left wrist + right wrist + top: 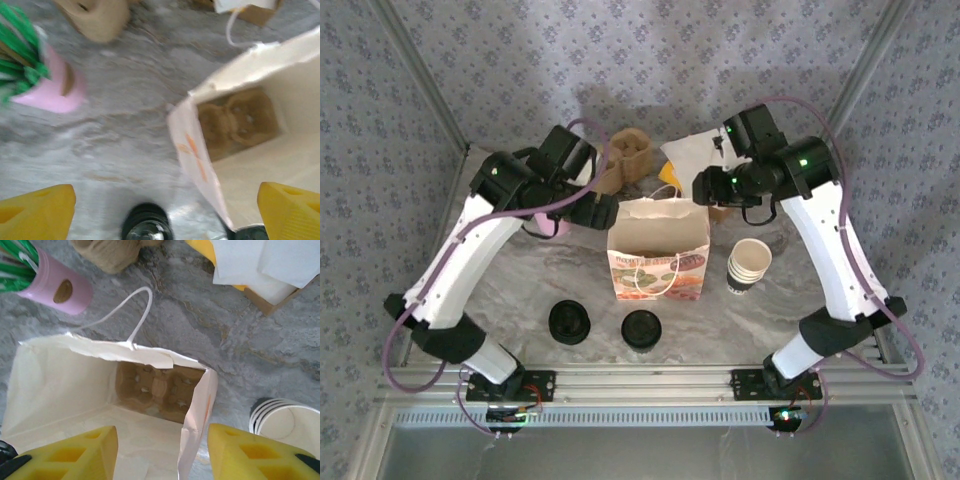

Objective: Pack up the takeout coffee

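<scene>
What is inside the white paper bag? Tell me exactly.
A brown pulp cup carrier lies on the floor of the paper bag, and its visible wells are empty. The bag's walls cover the rest of the floor.

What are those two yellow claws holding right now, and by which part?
Nothing. The left gripper and right gripper both stand open at the paper bag, nothing between their fingers.

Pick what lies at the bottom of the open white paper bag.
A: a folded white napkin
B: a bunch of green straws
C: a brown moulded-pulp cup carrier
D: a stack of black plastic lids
C: the right wrist view looks down into the open white paper bag, and a brown moulded-pulp cup carrier with round wells sits on its floor.
</scene>
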Action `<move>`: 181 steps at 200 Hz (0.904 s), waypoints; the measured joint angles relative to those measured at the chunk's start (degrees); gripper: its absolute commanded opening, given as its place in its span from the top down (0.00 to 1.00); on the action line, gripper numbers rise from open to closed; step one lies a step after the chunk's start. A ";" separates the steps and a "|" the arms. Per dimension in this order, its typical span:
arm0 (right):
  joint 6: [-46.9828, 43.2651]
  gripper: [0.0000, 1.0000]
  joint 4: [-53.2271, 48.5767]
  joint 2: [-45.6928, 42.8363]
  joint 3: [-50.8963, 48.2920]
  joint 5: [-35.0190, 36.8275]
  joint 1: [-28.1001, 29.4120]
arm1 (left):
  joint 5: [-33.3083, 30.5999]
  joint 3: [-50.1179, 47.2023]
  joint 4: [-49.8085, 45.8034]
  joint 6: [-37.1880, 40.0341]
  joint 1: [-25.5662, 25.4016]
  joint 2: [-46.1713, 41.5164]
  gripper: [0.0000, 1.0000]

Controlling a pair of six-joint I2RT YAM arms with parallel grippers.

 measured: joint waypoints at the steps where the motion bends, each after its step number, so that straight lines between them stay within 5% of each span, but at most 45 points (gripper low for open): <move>1: -0.07 0.45 -0.28 0.15 0.15 0.17 0.17 | 0.20 -0.35 0.20 -0.09 0.00 -0.15 0.08; 39: 0.44 0.43 -5.99 3.26 -1.27 4.81 6.03 | 8.83 -12.66 7.78 -3.63 0.00 -3.91 0.14; 72: 2.64 0.53 -8.35 3.26 -6.64 7.15 7.58 | 11.26 -15.52 12.28 -4.46 0.00 -3.19 0.25; 181: 4.33 0.49 -6.56 3.45 -0.76 10.38 6.73 | 5.92 -16.24 15.06 -5.44 0.00 3.56 0.93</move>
